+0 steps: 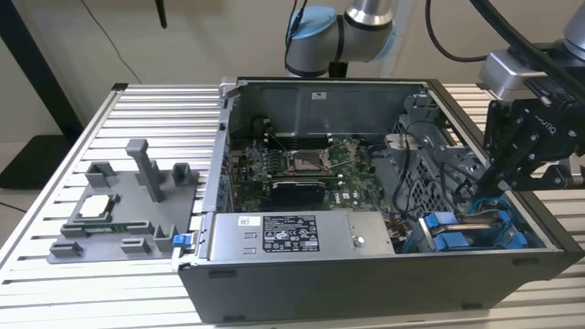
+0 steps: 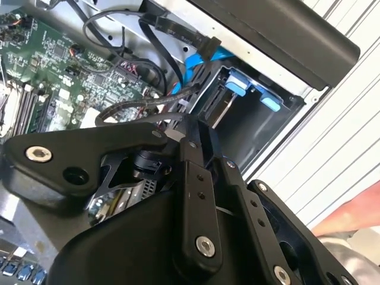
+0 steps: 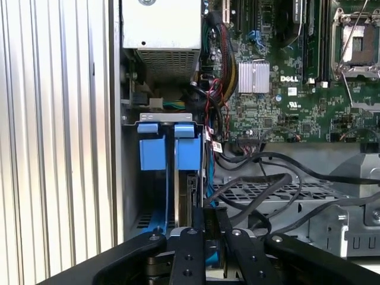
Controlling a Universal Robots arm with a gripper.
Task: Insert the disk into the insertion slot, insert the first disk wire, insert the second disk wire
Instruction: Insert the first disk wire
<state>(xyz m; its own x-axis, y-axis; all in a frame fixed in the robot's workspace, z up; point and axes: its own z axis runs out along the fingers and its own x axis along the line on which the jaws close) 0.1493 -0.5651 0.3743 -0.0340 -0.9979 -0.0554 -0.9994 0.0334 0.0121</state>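
Note:
The disk (image 3: 191,199) stands on edge inside the insertion slot (image 3: 163,118), a grey metal bay with bright blue clips (image 3: 152,151) at the case's front corner on the exterior view's right (image 1: 457,236). The second wrist view shows its silver face (image 2: 222,111) deep in the bay. My black gripper (image 1: 508,179) hangs just over that bay. Its fingers (image 3: 196,237) stand close together, pinched on the end of a black disk wire (image 2: 127,108) right at the disk's edge. A blue wire (image 2: 191,64) runs beside it.
The open computer case (image 1: 320,86) lies on a slatted aluminium table (image 1: 146,96). Inside are the motherboard (image 1: 302,164), the labelled grey power-supply box (image 1: 302,236) and loose black cables (image 3: 267,190). A grey fixture with small parts (image 1: 119,205) sits at the exterior view's left.

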